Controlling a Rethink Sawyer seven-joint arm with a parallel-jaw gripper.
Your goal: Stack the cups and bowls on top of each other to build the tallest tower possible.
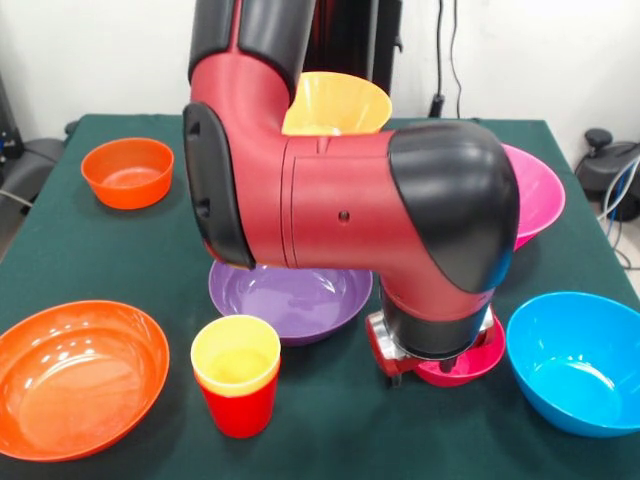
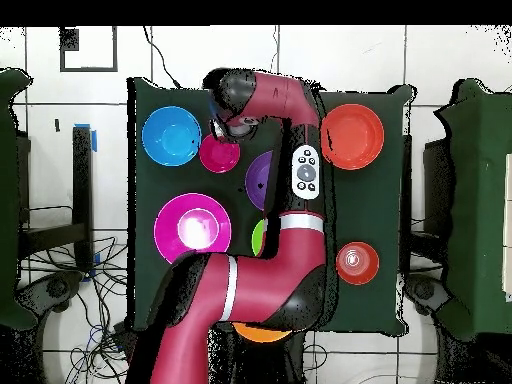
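Yellow cup [image 1: 236, 357] nested in red cup [image 1: 240, 402], gripper [image 1: 400, 372] state unclear, over crimson bowl [image 1: 462, 366]

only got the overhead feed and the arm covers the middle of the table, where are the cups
observer: In the front view the yellow cup sits nested inside the red cup. The pair stands upright on the table between the large orange-red bowl and the purple bowl.
operator: ok and how low is the gripper by the small crimson bowl
observer: The gripper is down at table level against the crimson bowl, at its rim on the purple bowl's side. The bowl sits on the table, not lifted. I cannot tell whether the gripper is open or shut.
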